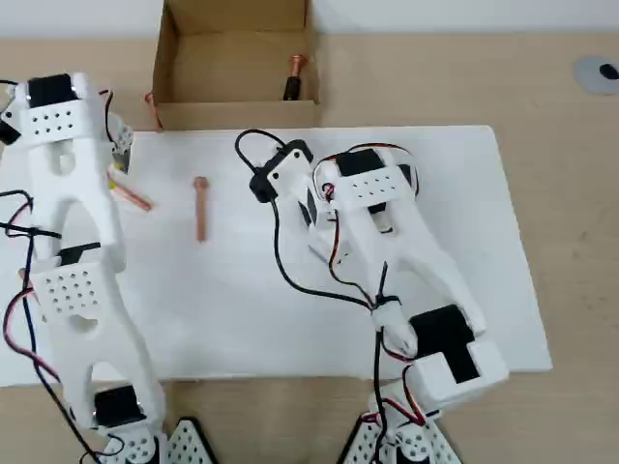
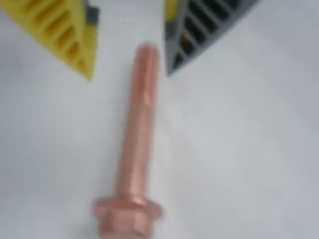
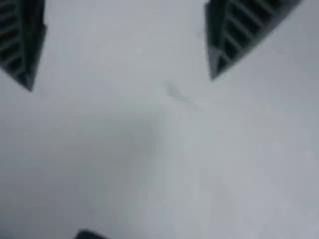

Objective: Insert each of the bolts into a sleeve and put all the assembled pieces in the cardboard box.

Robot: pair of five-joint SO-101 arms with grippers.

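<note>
White board [image 1: 445, 242] on wooden table [image 1: 561, 164]. Far left: left gripper [image 2: 129, 72] partly open astride copper bolt [image 2: 137, 144] tip. Centre: right gripper [image 3: 122, 79] wide apart above board.

High view: fixed overhead, facing down on the white flat board surface [image 1: 242, 319]. Both wrist views face down, close above it. The left one shares the copper-coloured metal bolt [image 2: 134, 149], its tip between the left jaws, with the high view.

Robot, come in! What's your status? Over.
Left gripper open around bolt tip. Right gripper open over white board. One assembled piece in cardboard box. Nothing blocks the bolt.
</note>
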